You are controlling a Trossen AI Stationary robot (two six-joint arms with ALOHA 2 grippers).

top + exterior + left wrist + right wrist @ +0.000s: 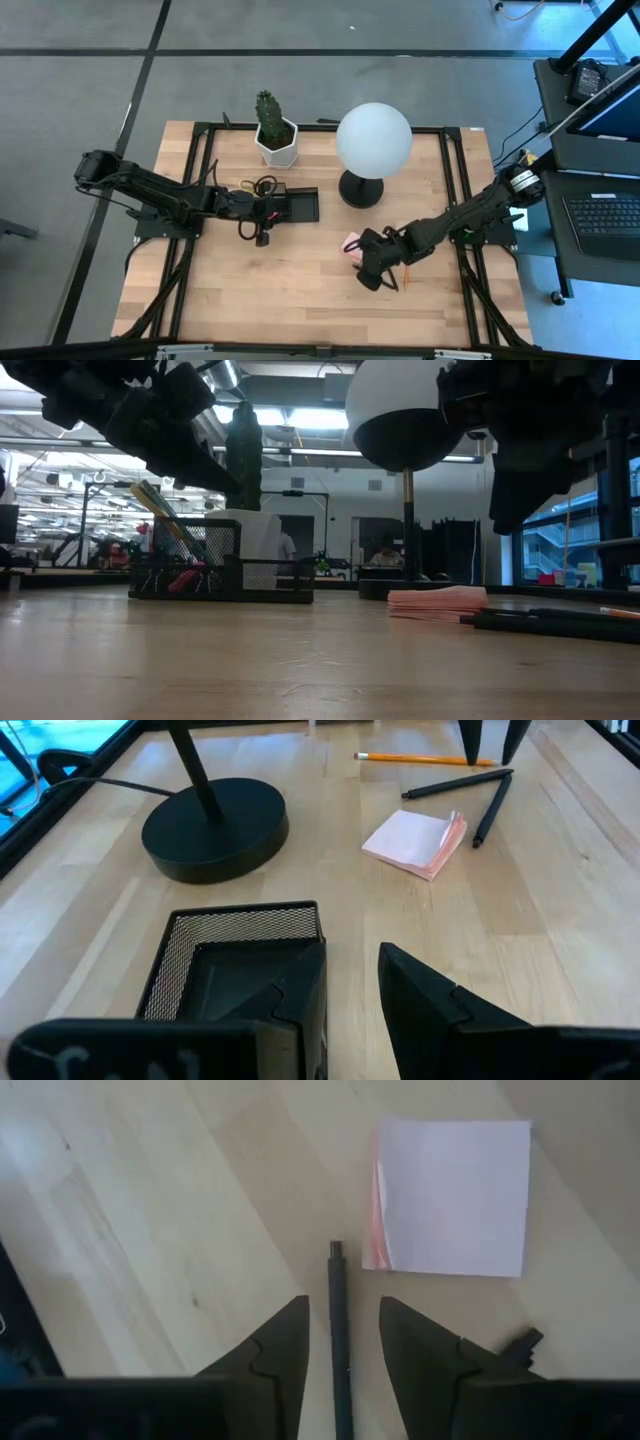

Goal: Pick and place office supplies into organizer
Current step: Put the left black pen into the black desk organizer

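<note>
The black mesh organizer stands left of centre, with yellow-handled scissors and a pink item sticking up in its left compartment. My left gripper hovers open just at the organizer's near side, nothing between its fingers. A pink sticky-note pad, two black pens and an orange pencil lie flat on the table at the right. My right gripper hangs open above them, pointing down, its fingers either side of one black pen lying below, clear of it in the low view.
A white globe lamp on a black round base stands right of the organizer, behind the pad. A cactus in a white pot sits at the far edge. Bare wood stretches along the table's near side.
</note>
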